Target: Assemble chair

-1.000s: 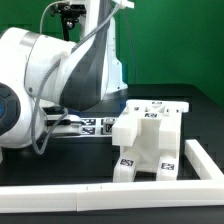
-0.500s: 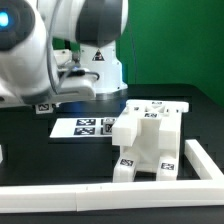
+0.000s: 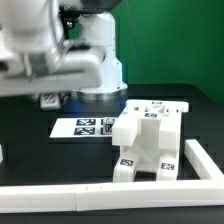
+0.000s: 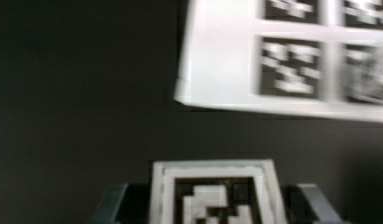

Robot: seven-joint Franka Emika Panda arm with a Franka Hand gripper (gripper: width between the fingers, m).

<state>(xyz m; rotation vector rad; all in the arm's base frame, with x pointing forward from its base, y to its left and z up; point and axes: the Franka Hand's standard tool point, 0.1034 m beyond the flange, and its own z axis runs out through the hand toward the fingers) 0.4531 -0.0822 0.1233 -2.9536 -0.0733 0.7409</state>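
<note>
Hanging high at 10 o'clock in the exterior view, the arm [image 3: 50, 50] fills that corner. A small tagged piece [image 3: 47, 100] shows just under it. The wrist view gives the grip plainly: the gripper [image 4: 209, 205] is clamped on this small tagged piece [image 4: 209, 190], with a dark finger [image 4: 120, 203] pressed against each side of it. It is held in the air above the black surface [image 3: 60, 160], apart from everything else.

The chair body [image 3: 150, 140] stands on the surface right of centre, its tags facing outward. The marker board [image 3: 85, 127] lies flat at 9 o'clock from the chair body, its near edge close to the body's corner. A long white rail [image 3: 100, 195] runs along the 6 o'clock edge, near the chair body's foot. A second rail [image 3: 205, 162] sits just beside the body at 4 o'clock. Open surface lies at 7 to 8 o'clock from the chair body, between the marker board and the long rail. Room at 3 to 6 o'clock is tight.

A second ago the arm's bulk stood nearer 9 o'clock. It has swung upward, and the held piece has risen with it. A second ago the arm covered part of the marker board, whose left part now shows. The chair body and both rails have not moved.
</note>
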